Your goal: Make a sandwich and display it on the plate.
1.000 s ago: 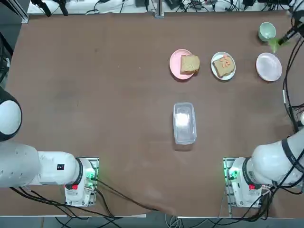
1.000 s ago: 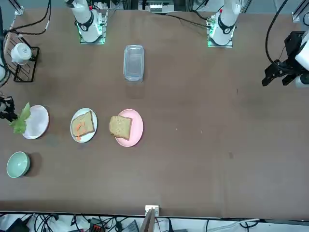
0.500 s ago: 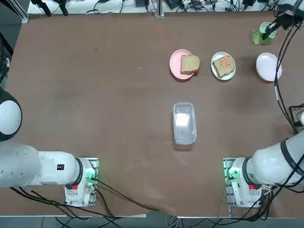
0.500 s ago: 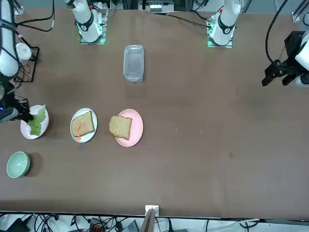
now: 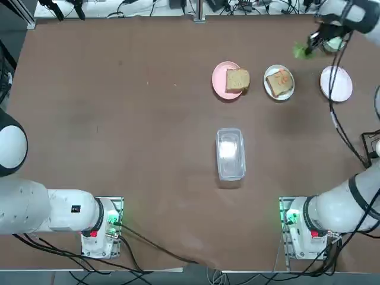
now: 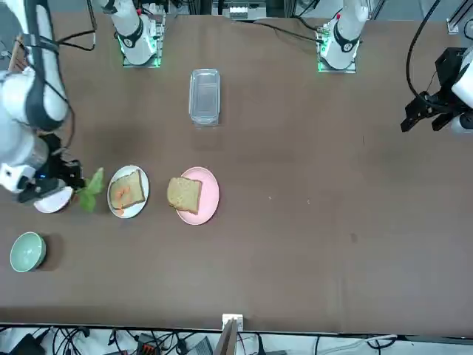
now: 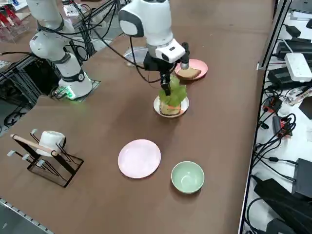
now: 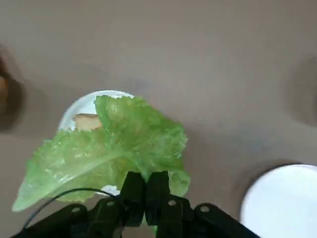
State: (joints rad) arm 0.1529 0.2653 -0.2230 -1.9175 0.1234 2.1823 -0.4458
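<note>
One lettuce leaf (image 8: pixel 111 151) hangs in your right gripper (image 8: pixel 145 191), fingers clamped tight on its side edge. In the right side view the leaf's long axis runs near vertical, frilly tip pointing down at the table. Gripper is in the air, between the pinkish-white plate (image 5: pixel 336 83) and the white plate (image 5: pixel 279 92), closer to the latter.

No finished sandwich. Sauced bread slice (image 5: pixel 279 80) lies flat on the white plate, orange sauce on top, edges slightly skewed to the table edge. Second bread slice (image 5: pixel 237 79) lies flat on the pink plate (image 5: pixel 219 79), overhanging the rim toward the white plate.

Green bowl (image 7: pixel 187 177) sits near the pinkish-white plate, at the table's far side from you. Clear container (image 5: pixel 230 153) lies mid-table, long axis pointing from your bases toward the plates.
</note>
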